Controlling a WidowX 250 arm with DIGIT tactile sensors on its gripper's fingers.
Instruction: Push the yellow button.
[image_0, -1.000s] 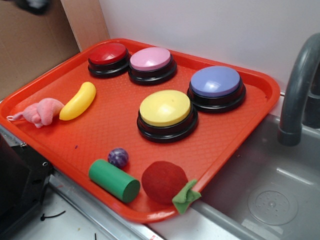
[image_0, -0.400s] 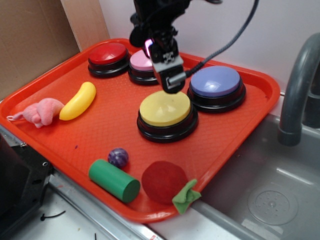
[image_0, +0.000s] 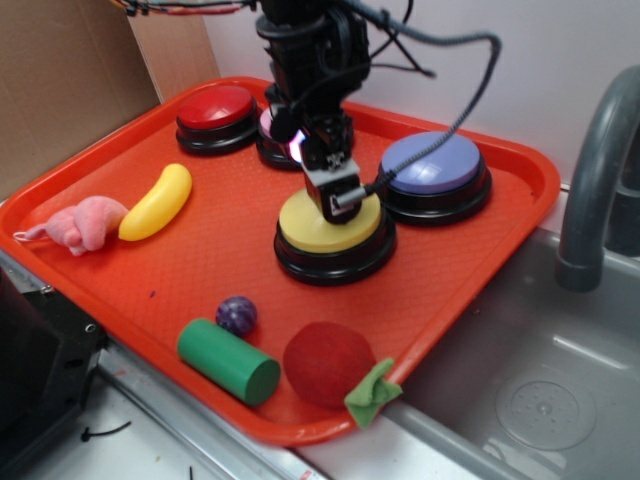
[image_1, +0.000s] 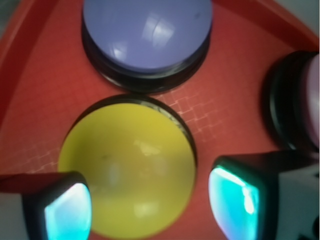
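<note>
The yellow button, a pale yellow dome on a black base, sits in the middle of the orange tray. My gripper hangs directly over the button's far half, its tips down at the dome; whether they touch cannot be told. In the wrist view the yellow button fills the centre. The gripper is open, with one glowing cyan pad at each side and the dome showing between them.
Around it on the tray stand a purple button, a red button and a pink button mostly hidden behind the arm. A yellow banana toy, pink plush, green cylinder, small purple ball and red felt fruit lie nearer. A sink and faucet are at the right.
The arm came into view from the top and has dropped from behind the yellow button down onto its top. The toys and the buttons have not moved.
</note>
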